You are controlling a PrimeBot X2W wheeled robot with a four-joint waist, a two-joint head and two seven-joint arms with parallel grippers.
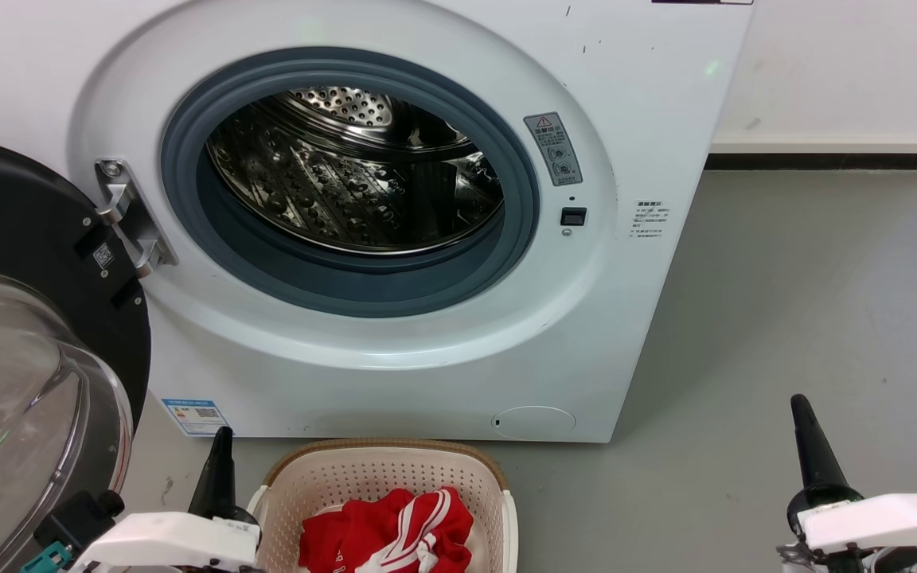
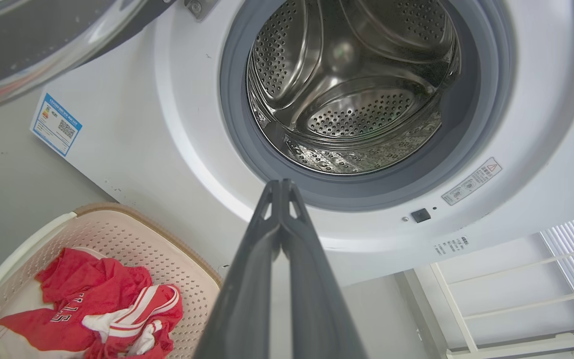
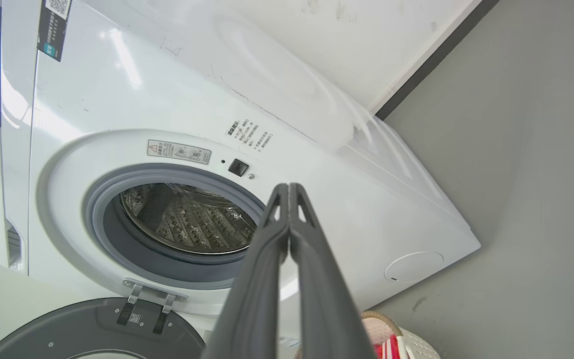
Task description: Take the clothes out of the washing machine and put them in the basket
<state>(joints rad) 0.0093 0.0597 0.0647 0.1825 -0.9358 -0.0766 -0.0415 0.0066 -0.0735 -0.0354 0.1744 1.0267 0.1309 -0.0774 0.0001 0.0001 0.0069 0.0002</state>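
Left end effector [image 1: 221, 444] closed beside basket [image 1: 379, 447] rim, clothes [image 1: 387, 529] inside.

The floor [image 1: 825, 302] was smooth and pale grey, with a few small dark scuffs [image 3: 419, 303]. Behind it rose a white wall [image 1: 848, 64], faintly smudged, ending in a white ledge [image 1: 833, 143] above a black skirting strip [image 1: 825, 161]. The left wrist view showed a white railed frame [image 2: 526, 345] and a bright slatted panel [image 2: 573, 264]; whether that was a window or a lamp could not be told. The light was soft and even.
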